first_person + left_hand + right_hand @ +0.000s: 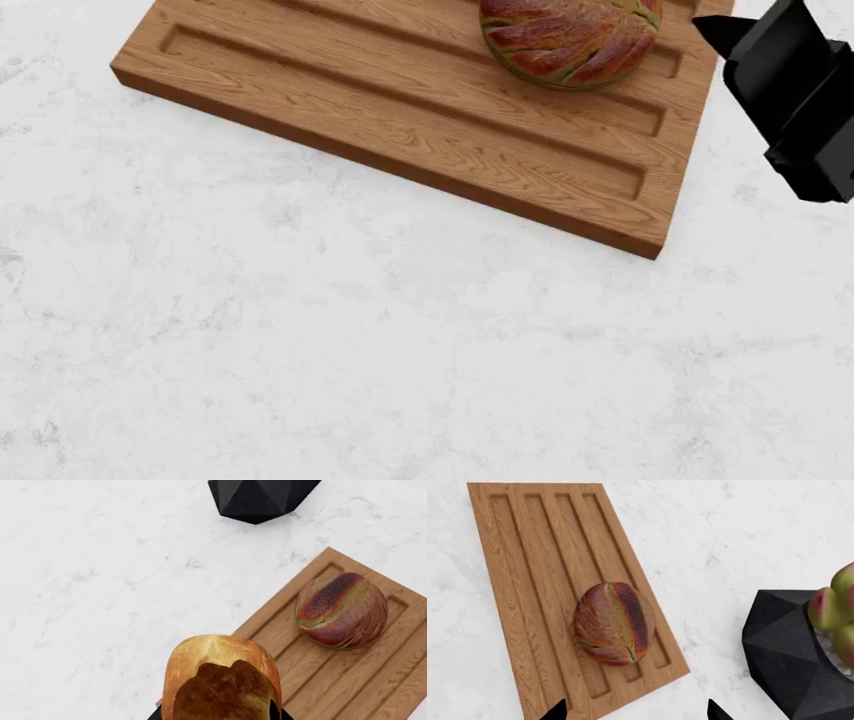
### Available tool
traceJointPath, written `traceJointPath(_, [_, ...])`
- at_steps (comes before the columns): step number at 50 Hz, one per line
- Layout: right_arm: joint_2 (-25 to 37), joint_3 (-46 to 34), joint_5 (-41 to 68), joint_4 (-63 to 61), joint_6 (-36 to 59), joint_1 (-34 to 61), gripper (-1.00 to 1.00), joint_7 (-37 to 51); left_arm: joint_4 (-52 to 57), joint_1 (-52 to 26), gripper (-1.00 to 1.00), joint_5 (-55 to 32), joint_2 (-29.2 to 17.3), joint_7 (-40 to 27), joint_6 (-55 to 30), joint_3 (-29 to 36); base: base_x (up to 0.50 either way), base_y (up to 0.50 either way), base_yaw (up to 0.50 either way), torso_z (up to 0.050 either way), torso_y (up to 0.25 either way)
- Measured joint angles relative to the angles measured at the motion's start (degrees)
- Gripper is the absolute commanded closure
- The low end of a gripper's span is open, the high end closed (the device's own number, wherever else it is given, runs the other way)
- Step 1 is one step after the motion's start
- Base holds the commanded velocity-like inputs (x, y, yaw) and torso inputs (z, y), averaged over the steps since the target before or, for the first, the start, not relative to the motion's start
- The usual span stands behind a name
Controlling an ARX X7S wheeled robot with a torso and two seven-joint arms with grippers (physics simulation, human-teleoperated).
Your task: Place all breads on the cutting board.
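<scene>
White marble counter point(334, 350), grooved cutting board point(400, 110) flat on it, black faceted bowl point(787, 655) beside

roll point(220, 680) hides left claw, board point(400, 110) & loaf point(571, 38) cropped in head view

Grips a golden-brown roll point(220, 680) in the left gripper point(219, 715); holds the right gripper point(637, 712) spread and bare.

Shows little of the left gripper in its wrist view: just two black finger corners point(155, 714), one at each side of the roll's near end, set close against the crust, with the roll filling the gap between them. Points the right gripper downward, with its two sharp black fingertips point(557, 711) well apart and nothing caught between them. Reaches into the head view from the right edge with a black, boxy, angular right arm point(801, 110), tilted and cut off by the frame.
</scene>
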Motion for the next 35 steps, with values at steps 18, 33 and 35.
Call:
traceJointPath(18, [0.3,1.3,1.7,-0.6,1.0,-1.0,-1.0,1.3,4.1,3.5,1.0,-14.1,1.2,-5.1,0.4,12.0,0.0,0.0,0.0,0.0,0.0])
traceJointPath(33, [1.2,3.0,3.4,-2.2,2.1,-2.4,-1.0,3.2,6.5,6.4,1.0,-15.0,1.4,-5.1,-0.4,15.2,0.0,0.0,0.0,0.0,0.0])
traceJointPath(35, [1.3,3.2,3.7,-2.5,2.5,-2.4,-1.0,3.4,6.6,6.6,1.0,-14.8,1.4,-5.0,-0.5,15.3,0.0,0.0,0.0,0.0,0.0])
